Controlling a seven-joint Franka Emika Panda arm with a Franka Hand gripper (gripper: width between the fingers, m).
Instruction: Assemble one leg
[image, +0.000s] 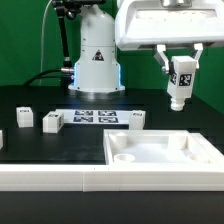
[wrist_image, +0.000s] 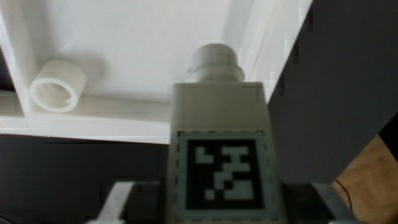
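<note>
My gripper (image: 181, 72) is shut on the leg (image: 181, 82), a white square post with a black-and-white tag, and holds it upright in the air above the far right part of the large white panel (image: 160, 155). The leg's round peg points down. In the wrist view the leg (wrist_image: 221, 140) fills the middle, its peg (wrist_image: 215, 63) over the panel's (wrist_image: 125, 40) edge. A round socket (wrist_image: 57, 84) of the panel lies off to one side of the peg. My fingers (wrist_image: 125, 200) flank the leg.
The marker board (image: 96, 117) lies in front of the robot base (image: 95, 62). Three more white legs lie on the black table: one (image: 24, 117), another (image: 51, 121), and a third (image: 135, 118). A white wall (image: 50, 176) runs along the front.
</note>
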